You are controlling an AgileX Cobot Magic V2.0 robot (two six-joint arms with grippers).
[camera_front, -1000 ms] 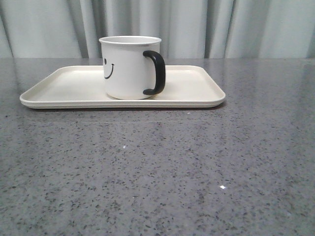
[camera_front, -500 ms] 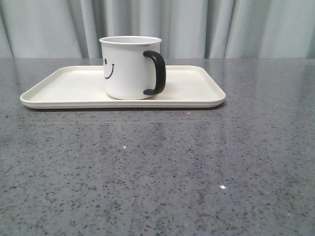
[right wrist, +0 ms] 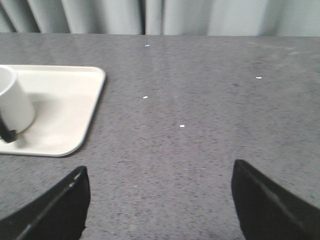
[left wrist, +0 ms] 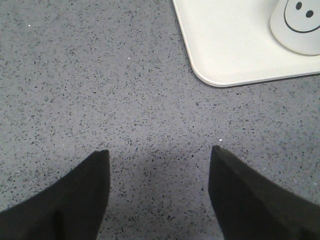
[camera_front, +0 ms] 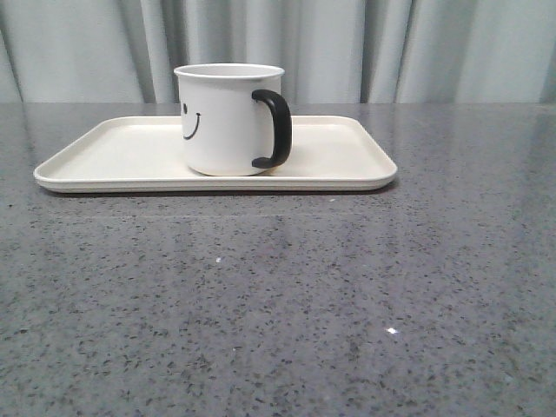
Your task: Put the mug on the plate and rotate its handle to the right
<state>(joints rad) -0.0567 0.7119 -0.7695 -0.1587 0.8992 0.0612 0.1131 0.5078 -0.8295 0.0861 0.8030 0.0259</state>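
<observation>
Mug (camera_front: 226, 122) upright on plate (camera_front: 122, 156), handle (camera_front: 276, 129) pointing right

A grey speckled stone-look tabletop (camera_front: 287, 295) fills the lower and middle part of the front view, flecked with dark and pale grains and a few small bright glints. Behind its far edge hangs a pale grey-green curtain (camera_front: 391, 48) in soft vertical folds, spanning the whole width. Both wrist views show the same speckled surface.
</observation>
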